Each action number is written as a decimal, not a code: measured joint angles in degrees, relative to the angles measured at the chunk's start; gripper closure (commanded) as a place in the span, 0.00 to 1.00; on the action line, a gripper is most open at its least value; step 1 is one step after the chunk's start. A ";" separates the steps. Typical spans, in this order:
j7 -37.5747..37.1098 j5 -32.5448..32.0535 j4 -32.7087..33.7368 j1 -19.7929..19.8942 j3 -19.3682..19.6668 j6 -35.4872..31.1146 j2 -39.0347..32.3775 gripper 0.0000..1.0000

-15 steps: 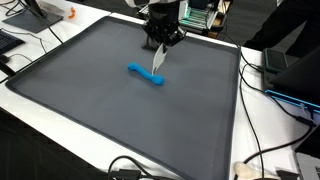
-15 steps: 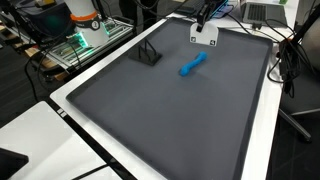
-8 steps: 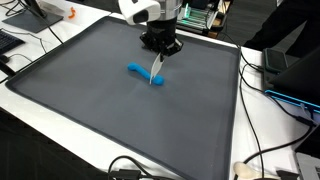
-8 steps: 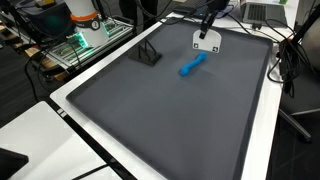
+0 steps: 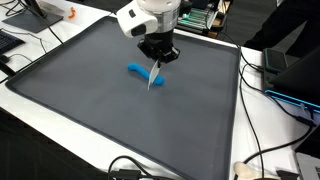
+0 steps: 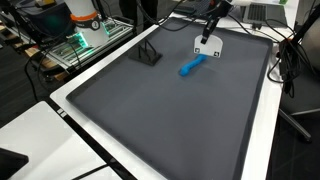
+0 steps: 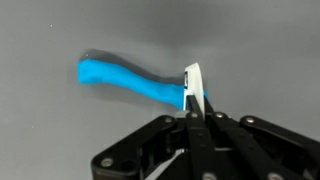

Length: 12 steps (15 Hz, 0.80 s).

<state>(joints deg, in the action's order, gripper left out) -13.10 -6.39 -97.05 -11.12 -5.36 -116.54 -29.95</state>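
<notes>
Dangling a thin white flat card (image 5: pixel 153 78) edge-down right at one end of the curved blue plastic stick (image 5: pixel 140 71) lying on the far half of the mat. Touching or just hovering, hard telling. Pinching the card's top with the gripper (image 5: pixel 157 58) fully clamped. Probably worth holding it upright and going slow, avoiding nudging the blue stick. Seeing loads of open dark grey mat (image 5: pixel 90 110) around; small black stand (image 6: pixel 150 54) sitting well apart, white tabletop (image 5: pixel 252 120) rim further out.

One blue stick (image 7: pixel 125 82), one white card (image 7: pixel 192 85)
</notes>
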 measured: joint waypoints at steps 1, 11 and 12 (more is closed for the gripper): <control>0.06 -0.01 0.22 0.00 0.04 0.00 -0.21 0.99; 1.37 -0.03 1.30 -0.04 0.24 0.19 -1.77 0.99; 1.44 -0.03 1.40 -0.04 0.24 0.29 -1.92 0.99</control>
<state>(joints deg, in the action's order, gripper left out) -11.66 -6.43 -95.65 -11.16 -5.12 -116.25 -31.87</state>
